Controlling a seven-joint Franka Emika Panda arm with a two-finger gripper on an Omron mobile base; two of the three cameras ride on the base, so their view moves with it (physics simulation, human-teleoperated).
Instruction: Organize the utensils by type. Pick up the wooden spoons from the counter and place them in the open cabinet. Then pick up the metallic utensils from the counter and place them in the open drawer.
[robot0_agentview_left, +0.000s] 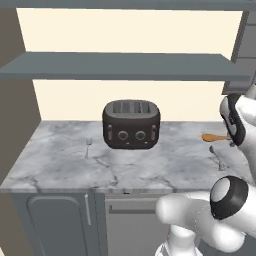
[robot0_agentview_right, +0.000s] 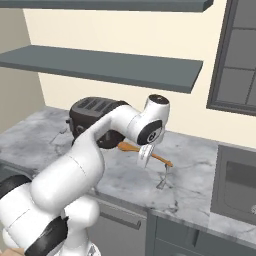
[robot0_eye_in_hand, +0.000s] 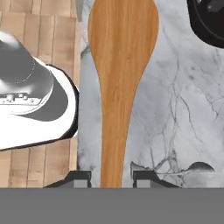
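My gripper (robot0_eye_in_hand: 111, 177) is shut on the handle of an orange-brown wooden spoon (robot0_eye_in_hand: 120, 74), whose bowl points away from the hand. The spoon (robot0_agentview_right: 131, 147) hangs a little above the marble counter (robot0_agentview_right: 200, 160), to the right of the toaster. In the left base view its bowl (robot0_agentview_left: 214, 137) juts out from behind the arm. A thin metal spoon (robot0_agentview_left: 217, 157) lies on the counter just below the held one and appears again (robot0_agentview_right: 164, 177) (robot0_eye_in_hand: 197, 167). Another metal spoon (robot0_agentview_left: 88, 147) lies left of the toaster. The open cabinet and the open drawer are out of view.
A black toaster (robot0_agentview_left: 131, 123) stands mid-counter against the wall. Two grey shelves (robot0_agentview_left: 125, 66) run above the counter. Grey cupboard fronts (robot0_agentview_left: 60, 220) sit below it. A dark-framed window (robot0_agentview_right: 235, 55) and a grey sink (robot0_agentview_right: 235, 180) are on the right. The wood floor (robot0_eye_in_hand: 39, 39) lies beyond the counter edge.
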